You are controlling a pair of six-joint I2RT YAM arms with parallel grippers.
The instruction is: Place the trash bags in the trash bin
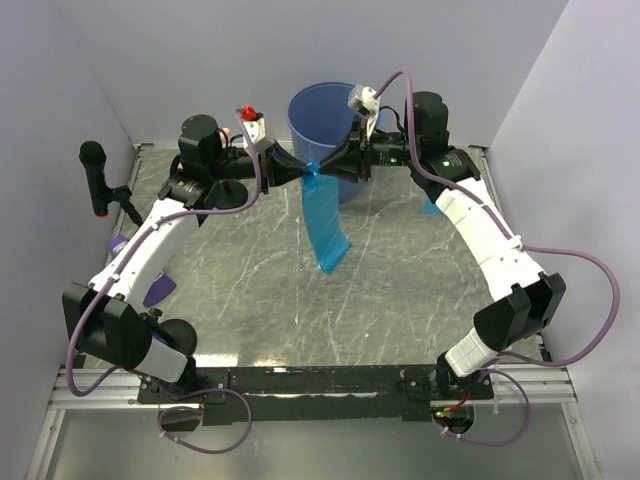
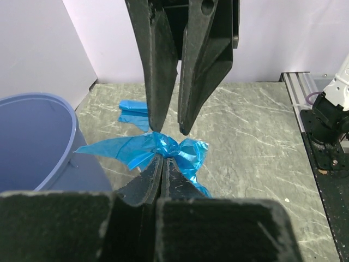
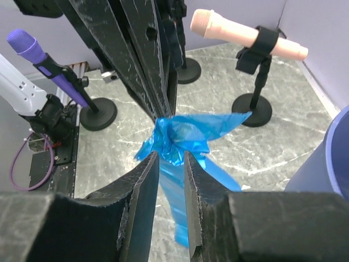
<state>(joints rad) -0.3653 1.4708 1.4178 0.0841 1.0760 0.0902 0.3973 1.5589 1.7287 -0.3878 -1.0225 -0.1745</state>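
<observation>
Top view: the trash bag (image 1: 325, 225) hangs outside the trash bin (image 1: 310, 110), near the counter's (image 1: 400, 300) far edge.
Left wrist: the left end effector (image 2: 163, 159) is clamped on the bunched film; a slip would drop it short.
Right wrist: the right end effector (image 3: 172, 158) has its fingers apart and holds nothing; the long tail could snag the rim.

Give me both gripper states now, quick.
Left gripper: shut on the trash bag.
Right gripper: open, jaws parted at the same bag, not clamping it.
</observation>
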